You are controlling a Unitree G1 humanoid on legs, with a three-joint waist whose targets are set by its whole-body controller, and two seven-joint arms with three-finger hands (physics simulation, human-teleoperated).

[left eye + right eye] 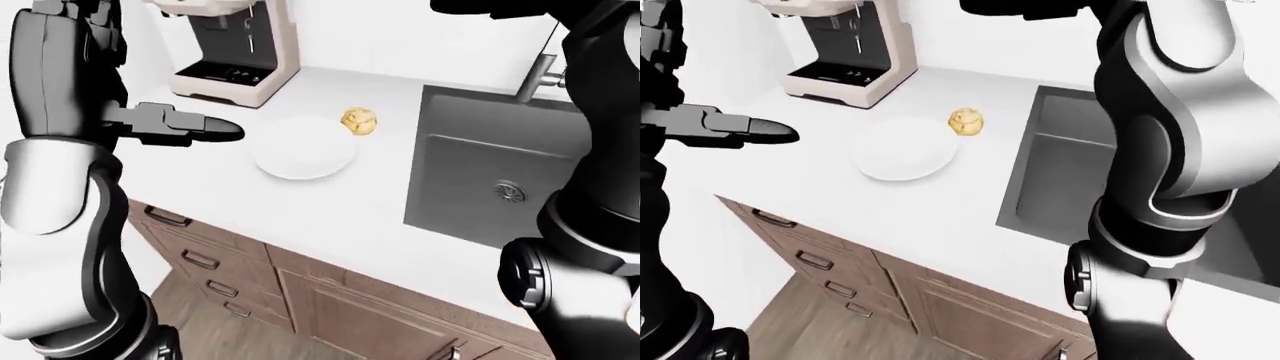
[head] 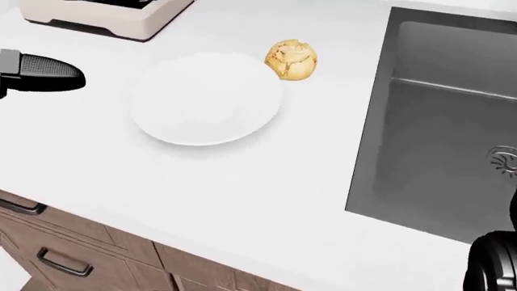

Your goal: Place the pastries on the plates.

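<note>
A golden-brown pastry (image 2: 291, 59) lies on the white counter, just off the upper right rim of an empty white plate (image 2: 206, 99). My left hand (image 1: 215, 129) hovers above the counter to the left of the plate, its fingers stretched out straight and holding nothing. In the head view only its dark fingertips (image 2: 50, 72) show at the left edge. My right arm (image 1: 1170, 112) is raised high on the right. Its hand (image 1: 1025, 6) is cut off by the top edge of the right-eye view.
A cream and black coffee machine (image 1: 235, 52) stands at the upper left of the counter. A deep grey sink (image 2: 440, 121) with a faucet (image 1: 540, 71) lies right of the pastry. Wooden drawers (image 1: 215, 259) with dark handles run below the counter edge.
</note>
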